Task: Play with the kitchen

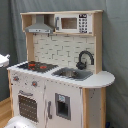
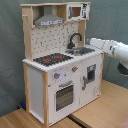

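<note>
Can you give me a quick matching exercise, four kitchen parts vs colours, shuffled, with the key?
Parts:
1. faucet
2. hood
3. stovetop burners
4. oven door

Colours:
A. white
B. red
C. black
D. grey

Pairs: 1-C, 2-D, 3-B, 4-A
</note>
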Available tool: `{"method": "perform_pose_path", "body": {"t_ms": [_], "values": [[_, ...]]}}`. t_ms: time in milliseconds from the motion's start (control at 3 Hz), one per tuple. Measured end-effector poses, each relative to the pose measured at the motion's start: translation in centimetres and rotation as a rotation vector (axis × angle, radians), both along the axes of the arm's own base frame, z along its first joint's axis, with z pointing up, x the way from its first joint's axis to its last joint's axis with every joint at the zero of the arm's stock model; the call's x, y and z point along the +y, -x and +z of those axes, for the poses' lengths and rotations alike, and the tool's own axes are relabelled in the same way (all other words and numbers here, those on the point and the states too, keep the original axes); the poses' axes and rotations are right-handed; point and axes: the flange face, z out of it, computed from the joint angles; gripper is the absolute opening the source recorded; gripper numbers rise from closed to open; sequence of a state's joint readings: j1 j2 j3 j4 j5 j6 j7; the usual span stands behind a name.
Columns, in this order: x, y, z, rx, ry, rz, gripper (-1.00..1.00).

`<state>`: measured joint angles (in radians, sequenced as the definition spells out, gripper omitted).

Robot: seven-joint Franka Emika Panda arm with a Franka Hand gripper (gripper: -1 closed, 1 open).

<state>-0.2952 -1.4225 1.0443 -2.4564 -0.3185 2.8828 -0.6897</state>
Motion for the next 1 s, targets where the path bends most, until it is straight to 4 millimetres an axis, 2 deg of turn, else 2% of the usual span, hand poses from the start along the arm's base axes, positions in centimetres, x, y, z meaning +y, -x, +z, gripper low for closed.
{"method": "perform_pose_path", "body": {"t_ms": [333,667,1000], "values": [[0.6,0.1,0.4,0.006,0.099,0.010,1.00],[0.3,-0.3,1.3,0.007,0.188,0.020,1.00],[-0.8,-1.2,3.0,0.009,0.235,0.022,1.00]]}}
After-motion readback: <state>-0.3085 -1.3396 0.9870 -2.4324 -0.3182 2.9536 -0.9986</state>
